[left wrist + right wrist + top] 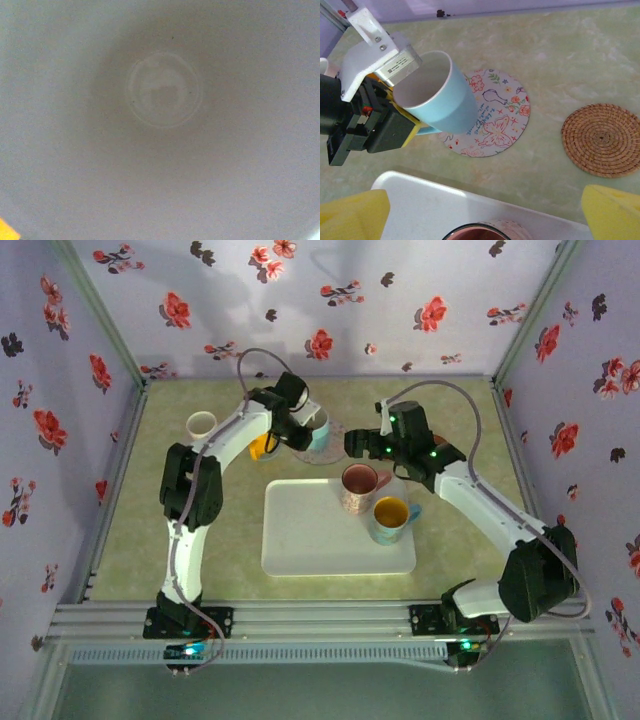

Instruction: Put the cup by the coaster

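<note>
Between the closed yellow fingers of the left gripper (402, 112) sits the cup (440, 95), a smooth glazed mug, pale blue outside and plain white inside, clamped at the handle side and held upright with its mouth facing up toward the wrist. The left wrist view looks straight down into it: glossy white walls and, on the bottom, a raised ring around a faint moulded mark too blurred to read. Directly under the cup's base lies the printed coaster (495, 120), a flat disc drawn with a butterfly, flowers and a vase in coloured line; its small script is not legible, and I cannot tell whether the base touches it. Well off to the far side of that disc from the left gripper is a woven coaster (602, 140), a coil of tan fibre. The right gripper (352, 444) hangs spread wide with nothing in it, its foam-like yellow fingers (355, 215) apart above the smooth white tray (430, 205) and a pink-lined mug (485, 232).
</note>
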